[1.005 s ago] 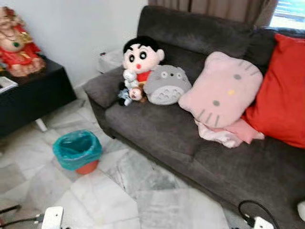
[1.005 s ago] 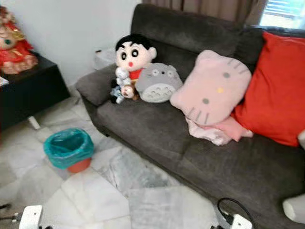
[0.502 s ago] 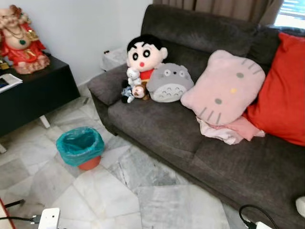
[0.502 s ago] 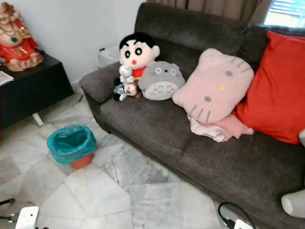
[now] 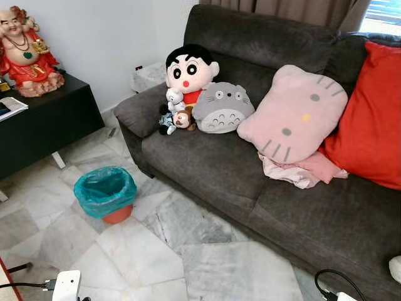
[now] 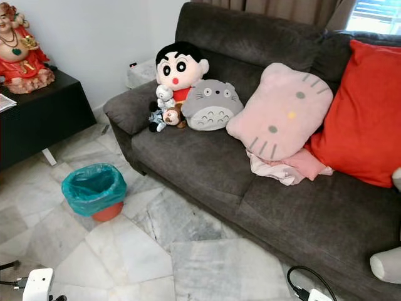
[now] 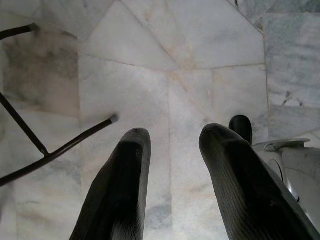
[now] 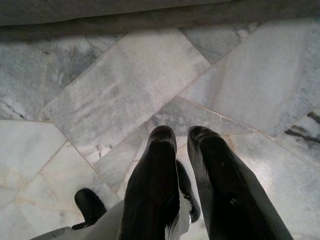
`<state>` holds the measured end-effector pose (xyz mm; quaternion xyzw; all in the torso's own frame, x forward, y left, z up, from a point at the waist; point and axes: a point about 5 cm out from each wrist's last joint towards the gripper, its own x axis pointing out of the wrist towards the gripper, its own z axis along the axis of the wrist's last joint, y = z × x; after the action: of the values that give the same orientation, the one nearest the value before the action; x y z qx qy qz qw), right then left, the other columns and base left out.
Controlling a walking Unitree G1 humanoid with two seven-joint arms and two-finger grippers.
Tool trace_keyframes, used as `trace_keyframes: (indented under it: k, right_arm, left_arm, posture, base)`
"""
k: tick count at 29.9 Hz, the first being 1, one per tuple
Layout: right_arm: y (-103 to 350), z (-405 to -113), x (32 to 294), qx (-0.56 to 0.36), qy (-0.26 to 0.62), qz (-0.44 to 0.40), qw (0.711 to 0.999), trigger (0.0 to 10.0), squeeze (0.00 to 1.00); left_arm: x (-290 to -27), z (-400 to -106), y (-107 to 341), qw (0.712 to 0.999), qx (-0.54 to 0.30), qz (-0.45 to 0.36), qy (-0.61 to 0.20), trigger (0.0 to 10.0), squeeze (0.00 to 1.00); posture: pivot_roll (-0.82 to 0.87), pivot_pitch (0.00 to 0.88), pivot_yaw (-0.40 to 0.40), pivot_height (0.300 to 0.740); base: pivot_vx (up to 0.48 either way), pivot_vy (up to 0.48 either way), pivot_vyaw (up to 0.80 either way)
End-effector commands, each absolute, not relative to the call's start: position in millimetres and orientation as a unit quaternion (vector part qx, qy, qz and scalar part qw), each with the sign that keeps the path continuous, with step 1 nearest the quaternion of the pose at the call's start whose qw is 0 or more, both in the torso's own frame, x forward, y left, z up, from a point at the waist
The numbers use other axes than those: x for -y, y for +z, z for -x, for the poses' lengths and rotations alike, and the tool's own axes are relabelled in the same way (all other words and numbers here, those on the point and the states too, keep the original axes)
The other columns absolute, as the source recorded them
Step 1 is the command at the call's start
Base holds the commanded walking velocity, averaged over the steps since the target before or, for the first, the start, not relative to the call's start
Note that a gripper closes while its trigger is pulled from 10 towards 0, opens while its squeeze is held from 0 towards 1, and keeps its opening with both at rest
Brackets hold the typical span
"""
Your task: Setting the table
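On the grey sofa (image 5: 213, 163) sit two cushions, pink (image 5: 291, 116) at 2 o'clock and red (image 5: 369, 119) at 3; one bin (image 5: 104, 194) at 8. Left gripper (image 7: 170, 137) released, right gripper (image 8: 181, 136) nearly clenched, both empty above floor (image 7: 190, 40). No tableware seen.

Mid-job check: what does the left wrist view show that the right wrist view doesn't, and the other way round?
Left wrist view: thin black metal legs cross the floor beside the open left gripper. Right wrist view: the sofa's dark base runs along the floor beyond the right gripper. Shared: pale marble floor lies under each gripper, and neither holds anything.
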<state>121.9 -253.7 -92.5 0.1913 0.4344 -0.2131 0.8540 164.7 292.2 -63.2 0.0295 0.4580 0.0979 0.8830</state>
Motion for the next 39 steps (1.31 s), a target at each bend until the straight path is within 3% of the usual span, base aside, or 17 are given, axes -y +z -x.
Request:
trace_keyframes:
  k: [1, 18, 39]
  right_arm:
    - [-91.9, -123.1, 255.2, -0.434, -0.216, -0.192, 0.853, 10.0, 0.0]
    - [-90.0, -126.2, 256.7, -0.427, -0.21, -0.185, 0.86, 10.0, 0.0]
    - [-90.8, -123.9, 257.6, -0.441, -0.199, -0.166, 0.859, 10.0, 0.0]
  left_arm:
    - [-289.7, -166.5, -63.7, 0.881, -0.461, -0.041, 0.093, 10.0, 0.0]
    - [-282.7, -161.8, -68.8, 0.878, -0.469, -0.039, 0.088, 10.0, 0.0]
    - [-281.6, -158.4, -70.6, 0.878, -0.467, -0.02, 0.1, 10.0, 0.0]
  posture:
    - [0.0, 0.0, 0.016, 0.74]
    - [0.0, 0.0, 0.014, 0.74]
    - [0.0, 0.0, 0.004, 0.74]
  base:
    - [0.0, -0.454, 0.0]
    - [0.0, -0.472, 0.0]
    - [0.0, 0.0, 0.76]
